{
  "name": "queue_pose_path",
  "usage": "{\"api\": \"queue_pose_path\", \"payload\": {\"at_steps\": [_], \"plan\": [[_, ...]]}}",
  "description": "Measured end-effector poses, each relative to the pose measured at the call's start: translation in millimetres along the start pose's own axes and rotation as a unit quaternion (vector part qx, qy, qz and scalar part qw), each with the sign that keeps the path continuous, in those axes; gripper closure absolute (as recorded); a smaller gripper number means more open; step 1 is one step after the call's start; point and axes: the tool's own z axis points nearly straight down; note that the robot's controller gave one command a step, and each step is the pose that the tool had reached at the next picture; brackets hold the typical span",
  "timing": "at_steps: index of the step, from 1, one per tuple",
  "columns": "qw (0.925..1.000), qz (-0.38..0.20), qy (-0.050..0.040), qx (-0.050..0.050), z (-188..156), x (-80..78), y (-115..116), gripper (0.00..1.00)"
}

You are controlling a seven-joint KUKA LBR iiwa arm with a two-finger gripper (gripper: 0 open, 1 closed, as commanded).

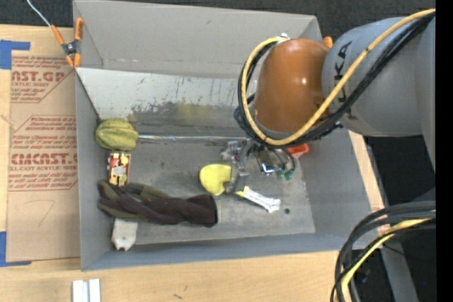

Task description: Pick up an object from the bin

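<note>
Against the left edge of the bin (198,46) sits a ridged, yellow-green fruit shape (117,134), waxy-looking, with a small red-and-white printed packet (118,167) just in front of it. From there a long dark-brown twist of cloth (157,207), soft and rope-like, runs along the front edge toward the middle. A small white block (124,235) lies in the front left corner. Near the middle of the floor rests a smooth yellow rounded lump (212,179), lemon-like, with no marked long axis. The pincer (238,163) hangs just to its right and slightly toward the back edge, touching it or nearly so; whether it is open or closed I cannot tell. The likely target therefore lies left and frontward of the pincer. Just right of the lump a flat white stick (259,200) lies slantwise, hard and thin, close enough to get in the way.
</note>
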Motion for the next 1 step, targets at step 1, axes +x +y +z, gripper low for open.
{"api": "queue_pose_path", "payload": {"at_steps": [1], "plan": [[0.9999,-0.009,-0.0099,0.000,41.6,-14.4,3.2,1.00]]}}
